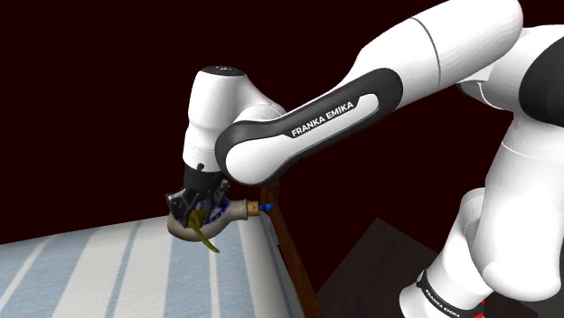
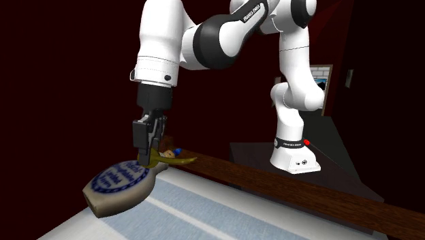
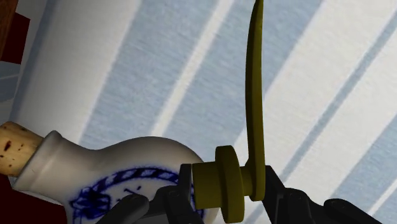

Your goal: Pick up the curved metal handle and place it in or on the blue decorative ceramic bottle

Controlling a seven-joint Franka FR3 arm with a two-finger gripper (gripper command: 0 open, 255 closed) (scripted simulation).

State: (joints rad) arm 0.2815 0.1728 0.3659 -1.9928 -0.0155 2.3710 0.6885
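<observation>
Gripper (image 2: 151,155): one, clamped on the handle.
Handle (image 2: 178,161): one, olive, curved.
Bottle (image 2: 119,180): one, corked, blue-patterned, lying at the gripper's seven o'clock, second exterior view.

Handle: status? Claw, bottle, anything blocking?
Claw shut on the olive curved handle, low over the bottle. Bottle lying on its side on the striped surface. Cork plugs its neck.

Blue-patterned bottle (image 2: 119,181) sideways on striped surface (image 2: 225,213)
</observation>
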